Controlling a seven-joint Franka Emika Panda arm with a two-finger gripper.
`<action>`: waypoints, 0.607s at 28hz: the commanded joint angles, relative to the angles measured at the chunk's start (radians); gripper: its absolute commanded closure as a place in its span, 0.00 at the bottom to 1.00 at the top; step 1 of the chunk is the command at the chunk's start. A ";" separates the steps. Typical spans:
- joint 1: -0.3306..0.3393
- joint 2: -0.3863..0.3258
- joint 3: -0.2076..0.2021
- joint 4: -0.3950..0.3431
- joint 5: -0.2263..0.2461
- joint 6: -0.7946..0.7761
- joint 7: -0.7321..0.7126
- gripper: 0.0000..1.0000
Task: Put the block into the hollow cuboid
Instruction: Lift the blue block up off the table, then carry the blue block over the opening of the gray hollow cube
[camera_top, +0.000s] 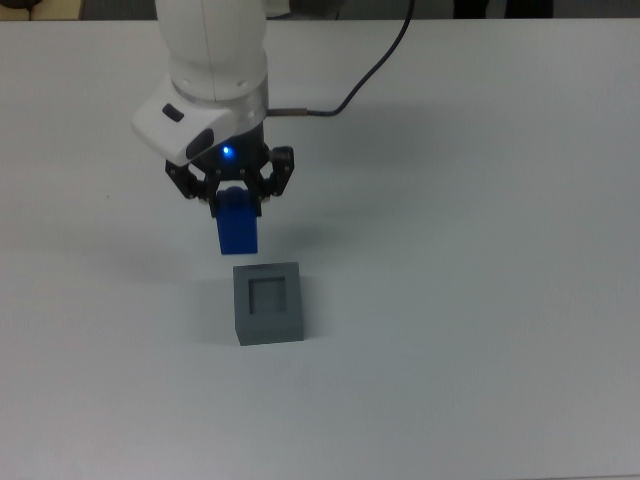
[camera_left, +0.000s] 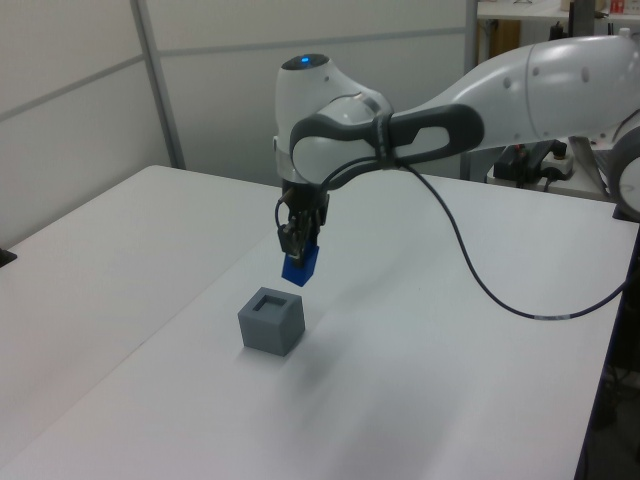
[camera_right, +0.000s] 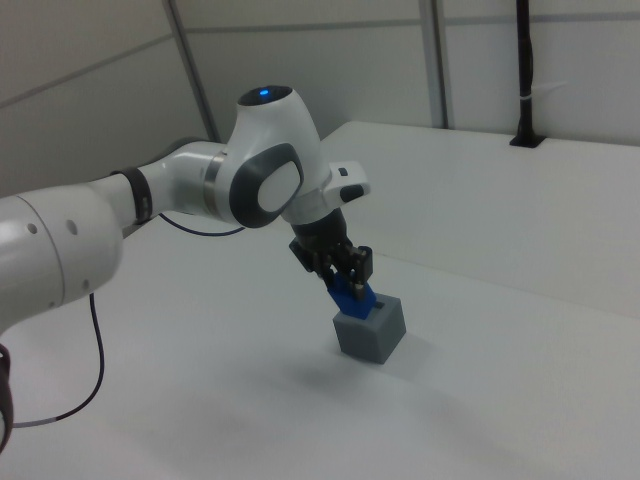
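Block (camera_top: 238, 231) is pinched in my gripper (camera_top: 233, 203), hanging just above the hollow cuboid's (camera_top: 268, 302) far-left edge in the top view, so I'd center it over the recess before lowering.

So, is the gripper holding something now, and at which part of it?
Yes. The gripper holds the blue block by its upper end, in the air; the lower part hangs free above the grey hollow cuboid.
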 joint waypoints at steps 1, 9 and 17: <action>0.009 0.066 0.005 0.037 -0.004 0.099 -0.012 0.98; 0.012 0.090 0.008 0.037 -0.001 0.166 -0.014 0.97; 0.013 0.113 0.032 0.036 -0.004 0.171 -0.012 0.96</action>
